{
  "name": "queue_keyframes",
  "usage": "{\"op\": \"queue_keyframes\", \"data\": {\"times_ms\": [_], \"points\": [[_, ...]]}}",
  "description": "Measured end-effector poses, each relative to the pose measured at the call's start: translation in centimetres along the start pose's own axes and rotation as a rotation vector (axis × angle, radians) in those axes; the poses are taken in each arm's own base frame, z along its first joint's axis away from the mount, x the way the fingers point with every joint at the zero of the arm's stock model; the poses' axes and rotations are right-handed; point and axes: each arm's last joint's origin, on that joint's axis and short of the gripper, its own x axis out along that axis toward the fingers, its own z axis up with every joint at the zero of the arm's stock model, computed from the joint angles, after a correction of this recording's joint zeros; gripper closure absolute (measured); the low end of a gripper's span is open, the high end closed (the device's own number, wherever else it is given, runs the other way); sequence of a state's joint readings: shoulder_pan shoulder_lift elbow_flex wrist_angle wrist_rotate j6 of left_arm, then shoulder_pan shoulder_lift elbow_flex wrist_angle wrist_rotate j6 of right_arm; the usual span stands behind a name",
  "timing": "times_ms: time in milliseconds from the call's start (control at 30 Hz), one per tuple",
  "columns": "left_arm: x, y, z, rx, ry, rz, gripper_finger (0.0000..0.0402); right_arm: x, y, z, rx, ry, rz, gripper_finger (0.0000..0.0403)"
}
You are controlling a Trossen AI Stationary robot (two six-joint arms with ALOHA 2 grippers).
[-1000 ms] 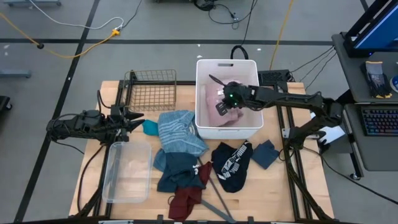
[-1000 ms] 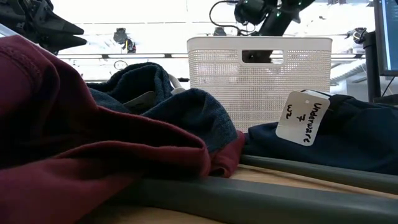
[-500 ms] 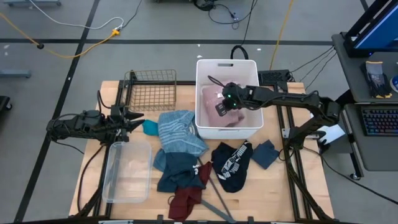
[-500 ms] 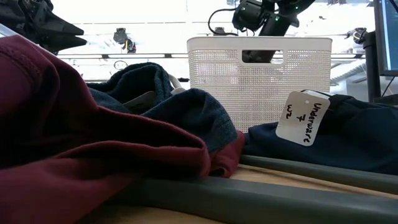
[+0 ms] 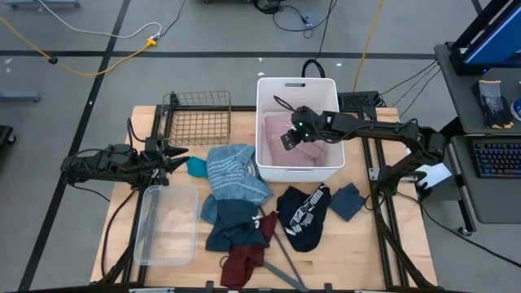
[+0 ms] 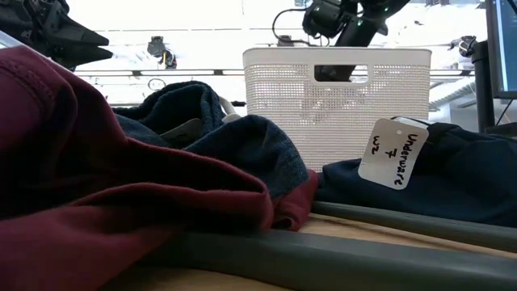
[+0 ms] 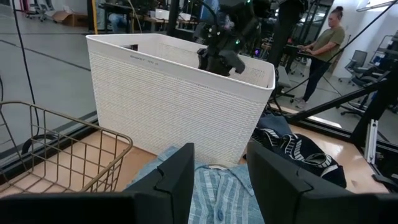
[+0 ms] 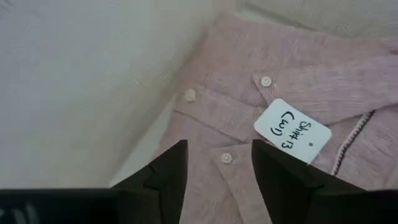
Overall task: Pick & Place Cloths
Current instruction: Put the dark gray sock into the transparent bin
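Observation:
A pink collared shirt (image 5: 313, 153) (image 8: 298, 68) with a white tag lies in the white bin (image 5: 297, 80). My right gripper (image 5: 287, 142) (image 8: 217, 165) hangs open just above it, inside the bin, with nothing between its fingers. On the table lie a light-blue striped shirt (image 5: 236, 171), a navy white-printed top (image 5: 303, 213), a maroon garment (image 5: 244, 262), a teal piece (image 5: 196, 167) and a blue piece (image 5: 348, 201). My left gripper (image 5: 175, 155) (image 7: 221, 168) waits open at the table's left, pointing at the striped shirt (image 7: 217, 193).
A wire basket (image 5: 198, 118) stands at the far left and a clear plastic container (image 5: 167, 224) at the near left. A grey hanger (image 5: 285, 260) lies by the near edge, partly under the maroon garment. A person (image 7: 323, 43) stands in the room beyond the table.
My right gripper has let go of the pink shirt over the bin. The shirt, bunched under the gripper a second ago, now lies spread out in the bin. My left arm has kept still.

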State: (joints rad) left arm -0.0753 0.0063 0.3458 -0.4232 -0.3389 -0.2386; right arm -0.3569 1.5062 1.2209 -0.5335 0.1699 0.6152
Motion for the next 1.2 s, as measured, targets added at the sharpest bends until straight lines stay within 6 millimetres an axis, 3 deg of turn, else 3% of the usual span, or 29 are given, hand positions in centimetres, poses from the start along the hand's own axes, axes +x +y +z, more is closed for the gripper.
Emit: {"op": "queue_keyframes", "data": {"times_ms": [200, 467, 567, 867, 1033, 1200], "points": [[0.0, 0.0, 0.0, -0.006, 0.001, -0.008, 0.0254, -3.5, 0.1, 0.5, 0.021, -0.102, 0.055, 0.0261], [0.0, -0.1, 0.1, -0.015, -0.008, -0.027, 0.0254, -11.1, 1.3, 0.2, -0.055, -0.331, 0.252, 0.0381], [0.0, -0.1, 0.1, -0.01, -0.009, -0.027, 0.0254, -13.6, 2.0, -0.8, -0.116, -0.371, 0.346, 0.0395], [0.0, -0.1, 0.1, -0.006, -0.009, -0.026, 0.0254, -18.2, 2.8, -5.1, -0.336, -0.231, 0.588, 0.0402], [0.0, -0.1, 0.1, -0.008, -0.009, -0.026, 0.0254, -19.6, 3.1, -7.3, -0.39, -0.13, 0.672, 0.0402], [0.0, -0.1, 0.1, -0.034, -0.008, -0.027, 0.0254, -20.1, 2.6, -9.6, -0.413, 0.043, 0.641, 0.0402]]}}
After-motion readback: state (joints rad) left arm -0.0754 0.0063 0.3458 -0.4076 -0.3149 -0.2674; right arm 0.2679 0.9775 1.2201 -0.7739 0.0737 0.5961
